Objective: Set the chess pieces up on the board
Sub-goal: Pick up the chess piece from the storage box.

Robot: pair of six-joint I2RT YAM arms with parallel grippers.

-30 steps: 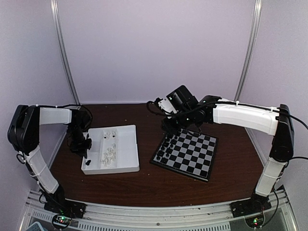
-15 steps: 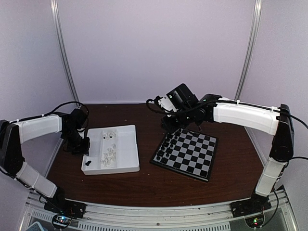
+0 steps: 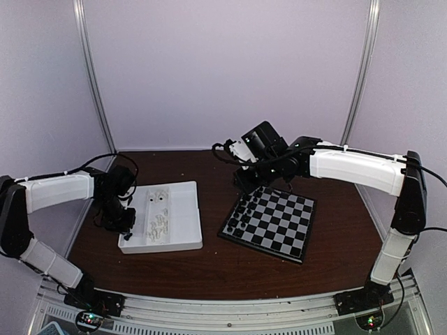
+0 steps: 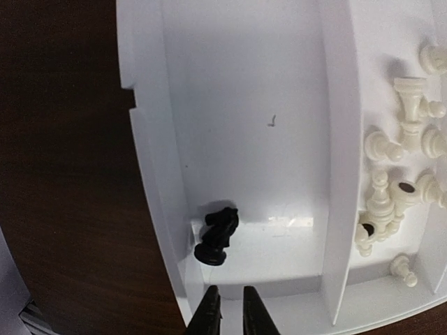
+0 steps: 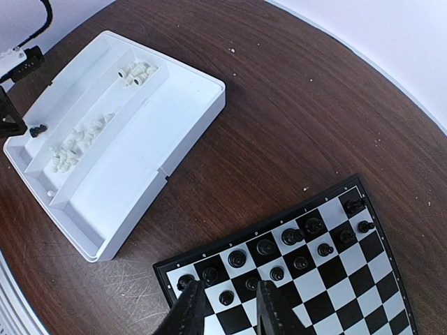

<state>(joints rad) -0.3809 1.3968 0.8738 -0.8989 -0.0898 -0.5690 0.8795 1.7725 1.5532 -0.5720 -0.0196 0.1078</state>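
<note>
My left arm (image 3: 59,190) is slung low and wide, its white forearm running almost level in from the far left, wrist bent down so the left gripper (image 3: 120,220) hangs at the left edge of the white rectangular divided plastic tray (image 3: 183,216). Through its wrist camera the fingers sit nearly together, a thin slit between them and nothing in it, over the end of the tray's outermost compartment. A small black plastic knight (image 4: 218,234) appears to lie on its side there, just ahead of the tips and beside the outer wall. The small white plastic chessmen (image 4: 382,202) lie heaped in the next compartment.

My right arm (image 3: 356,171) reaches in level from the right, wrist tipped down, the right gripper (image 3: 246,183) above the far left corner of the flat square black-and-grey chessboard (image 3: 279,227). Its fingers stand apart with board squares and a small black pawn showing between them. The small black plastic chessmen (image 5: 265,247) stand in two rows along the board's edge nearest the tray.

A second ago the left arm was folded tight with its elbow high; the elbow has since swung out and down. The right arm, tray and board have not shifted.

All this sits on a dark brown wooden table (image 3: 209,269), with pale lilac walls (image 3: 223,70), two slanting metal uprights (image 3: 94,84) and a metal rail (image 3: 230,314) along the near edge.
</note>
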